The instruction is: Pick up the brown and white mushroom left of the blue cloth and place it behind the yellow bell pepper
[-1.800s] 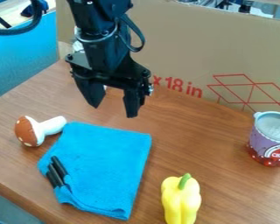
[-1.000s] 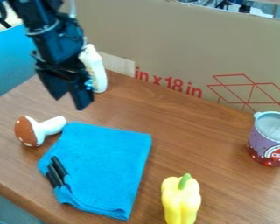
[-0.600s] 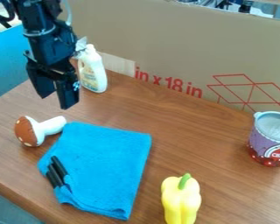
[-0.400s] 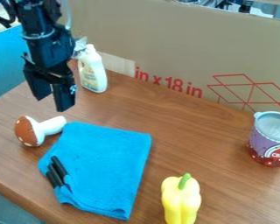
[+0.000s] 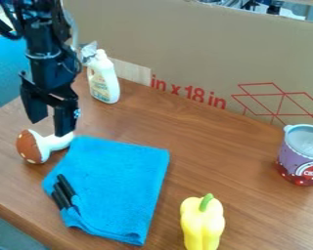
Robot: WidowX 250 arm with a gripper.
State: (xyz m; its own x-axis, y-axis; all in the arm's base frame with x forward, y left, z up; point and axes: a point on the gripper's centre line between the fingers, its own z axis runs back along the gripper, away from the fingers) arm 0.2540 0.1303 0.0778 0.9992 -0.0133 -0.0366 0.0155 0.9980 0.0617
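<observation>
Hanging just over the toy mushroom (image 5: 32,147) on the bench (image 5: 241,163), the hand (image 5: 49,128) is sitting open and empty. The mushroom is lying on its side, stalk (image 5: 57,141) pointing toward the blue cloth (image 5: 120,183). Imo I'd be turning the fingers to straddle the stalk, then going straight down slowly. I'd also be watching that near cloth corner, cause pinching fabric is looking like the likely screw-up.
</observation>
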